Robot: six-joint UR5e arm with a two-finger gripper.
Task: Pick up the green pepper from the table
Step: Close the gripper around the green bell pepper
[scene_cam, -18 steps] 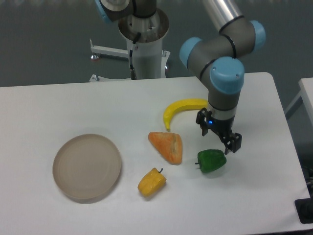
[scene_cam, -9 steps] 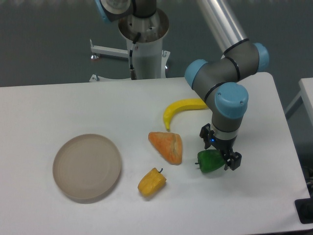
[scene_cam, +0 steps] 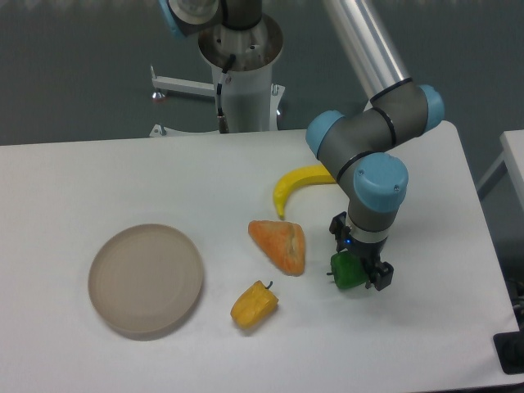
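Observation:
The green pepper (scene_cam: pixel 346 273) lies on the white table (scene_cam: pixel 123 172), right of centre and near the front. My gripper (scene_cam: pixel 360 264) has come straight down over it. The jaws stand on either side of the pepper, still apart, one at its far left and one at its near right. The wrist hides the pepper's right part. I cannot tell whether the fingers (scene_cam: pixel 382 276) touch the pepper. The pepper rests on the table.
An orange wedge-shaped piece (scene_cam: pixel 280 244) lies just left of the pepper. A yellow pepper (scene_cam: pixel 254 304) lies further left in front. A banana (scene_cam: pixel 299 183) lies behind, partly under my arm. A round beige plate (scene_cam: pixel 146 279) sits at the left.
My gripper has moved forward and down from behind the green pepper until its jaws are around it. The pepper and the other things have not moved.

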